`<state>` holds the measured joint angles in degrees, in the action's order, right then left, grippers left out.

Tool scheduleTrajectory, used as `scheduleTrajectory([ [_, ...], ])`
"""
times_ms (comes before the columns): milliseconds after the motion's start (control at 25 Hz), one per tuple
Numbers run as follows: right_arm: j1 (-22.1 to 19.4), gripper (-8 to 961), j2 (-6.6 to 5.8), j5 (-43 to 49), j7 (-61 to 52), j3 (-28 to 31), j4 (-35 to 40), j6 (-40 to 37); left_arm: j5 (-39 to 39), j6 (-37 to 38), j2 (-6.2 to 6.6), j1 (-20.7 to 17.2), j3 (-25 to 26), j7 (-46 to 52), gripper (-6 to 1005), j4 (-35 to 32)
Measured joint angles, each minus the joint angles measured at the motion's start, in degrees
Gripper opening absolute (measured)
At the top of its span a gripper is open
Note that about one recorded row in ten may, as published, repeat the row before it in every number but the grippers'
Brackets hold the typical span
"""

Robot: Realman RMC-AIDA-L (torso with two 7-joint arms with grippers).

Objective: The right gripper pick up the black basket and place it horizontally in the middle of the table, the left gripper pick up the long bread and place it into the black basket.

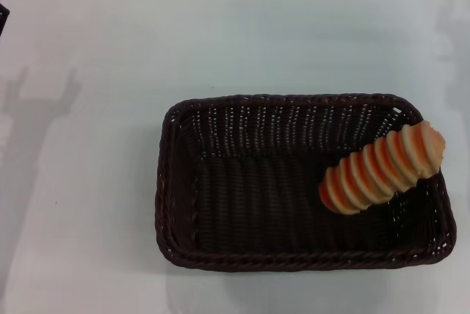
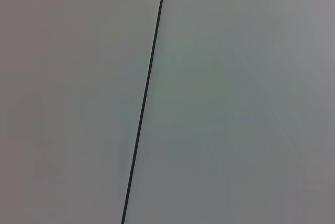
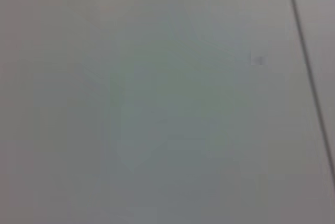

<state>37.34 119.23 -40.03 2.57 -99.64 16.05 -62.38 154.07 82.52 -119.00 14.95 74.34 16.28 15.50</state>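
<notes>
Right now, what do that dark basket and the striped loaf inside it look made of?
The black basket looks like woven wicker or rattan, matte, with open-weave sides and a braided rim. The long bread looks ridged and evenly striped, possibly a plastic or foam replica; I can't be sure.

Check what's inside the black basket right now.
Only the long bread is in the black basket, lying diagonally at its right end, one tip leaning on the right rim. The remaining floor is bare weave. What's beneath the loaf is covered. Only a gripper's tip is in view, at the left edge.

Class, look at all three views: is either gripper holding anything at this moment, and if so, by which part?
Nothing is held. Only a gripper's tip shows, at the head view's left edge. The long bread lies free in the black basket, one end propped on its rim, on the table.
</notes>
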Motion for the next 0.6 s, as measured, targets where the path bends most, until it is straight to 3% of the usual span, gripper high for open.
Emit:
scheduleTrajectory([
  [240,-1.56,318,-0.05,7.41,0.28,-0.16,-0.19,-3.08,0.00,-0.08,-0.01,0.23,0.54,0.00,868,0.26],
  [600,-4.22,318,0.19,8.13,0.00,-0.38,0.04,-4.68,-0.15,-0.40,0.12,1.39,2.30,0.16,868,-0.18],
])
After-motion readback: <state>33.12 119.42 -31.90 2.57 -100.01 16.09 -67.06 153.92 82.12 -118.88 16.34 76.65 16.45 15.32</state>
